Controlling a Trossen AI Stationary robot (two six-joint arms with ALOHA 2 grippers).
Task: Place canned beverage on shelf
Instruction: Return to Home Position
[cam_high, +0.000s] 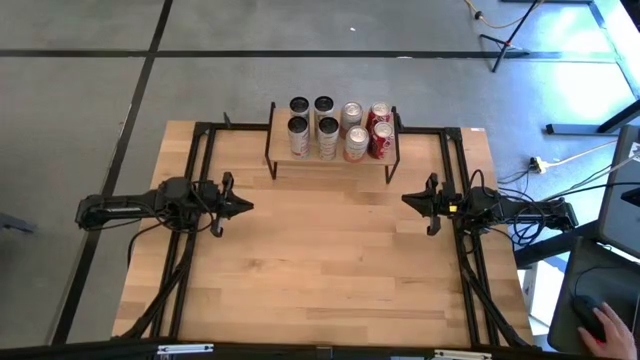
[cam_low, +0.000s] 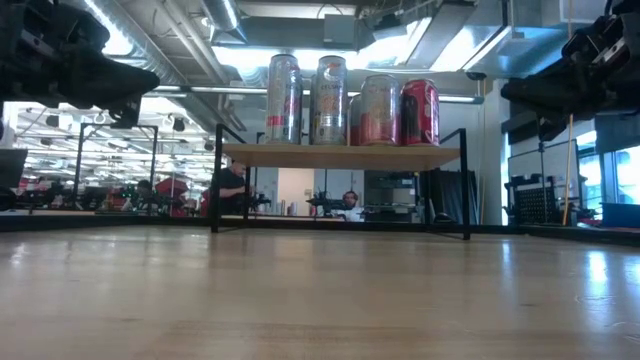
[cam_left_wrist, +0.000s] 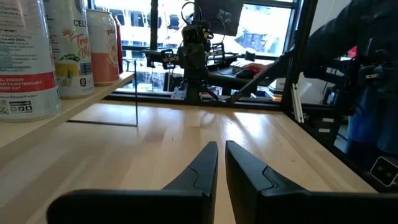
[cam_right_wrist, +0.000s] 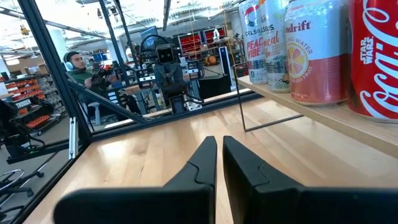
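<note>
While hovering at mid-depth over opposite sides of the large wooden tabletop (cam_high: 330, 270), dark left gripper (cam_high: 248, 207) and dark right gripper (cam_high: 405, 200) facing inward, fingers pinched to a thin slit, holding nothing. Far and between them, about equally near each: small low shelf of light wood on thin black legs (cam_low: 340, 157), bearing eight upright aluminium drink cans (cam_high: 338, 128) in two rows. Probably nothing more to carry, only resting both arms.

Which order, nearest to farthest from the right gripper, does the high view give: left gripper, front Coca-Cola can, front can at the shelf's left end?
From the right gripper:
1. Front Coca-Cola can, at the right end of the shelf.
2. Front can at the shelf's left end.
3. Left gripper, on the opposite side, left of the shelf.
</note>
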